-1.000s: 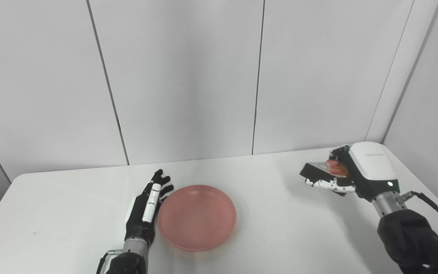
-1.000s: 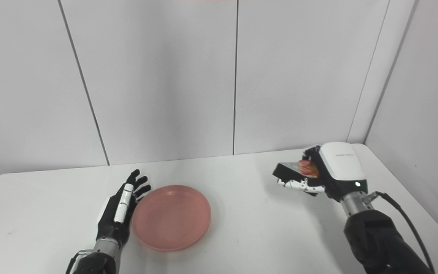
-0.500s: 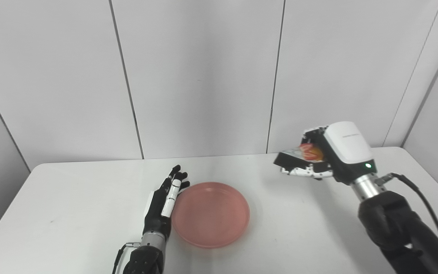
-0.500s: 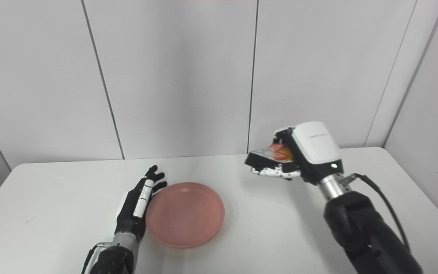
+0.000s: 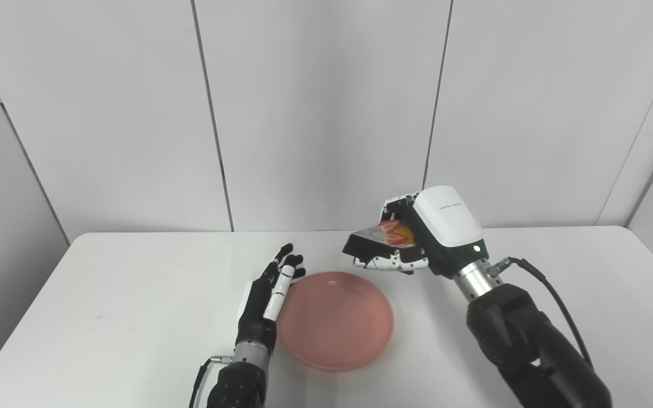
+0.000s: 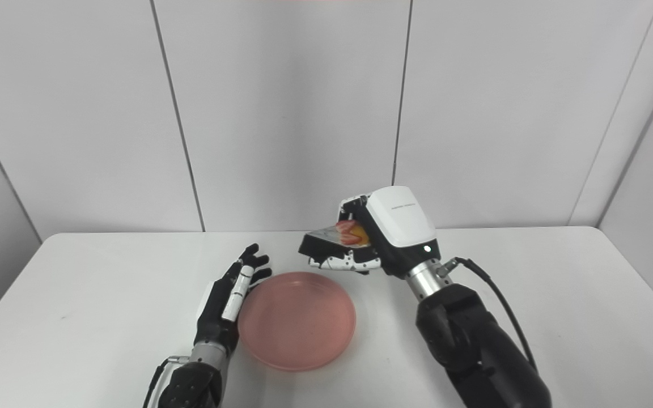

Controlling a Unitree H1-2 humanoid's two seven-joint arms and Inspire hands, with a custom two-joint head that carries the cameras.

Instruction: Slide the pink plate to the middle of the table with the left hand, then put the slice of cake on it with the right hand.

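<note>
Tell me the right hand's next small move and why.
Probably carry the slice of cake a little further left and down over the pink plate. The right hand holds it raised just past the plate's far right rim, and the left hand rests open beside the plate.

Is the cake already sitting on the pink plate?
No, the slice of cake is held up in the right hand, above the far edge of the empty pink plate.
</note>
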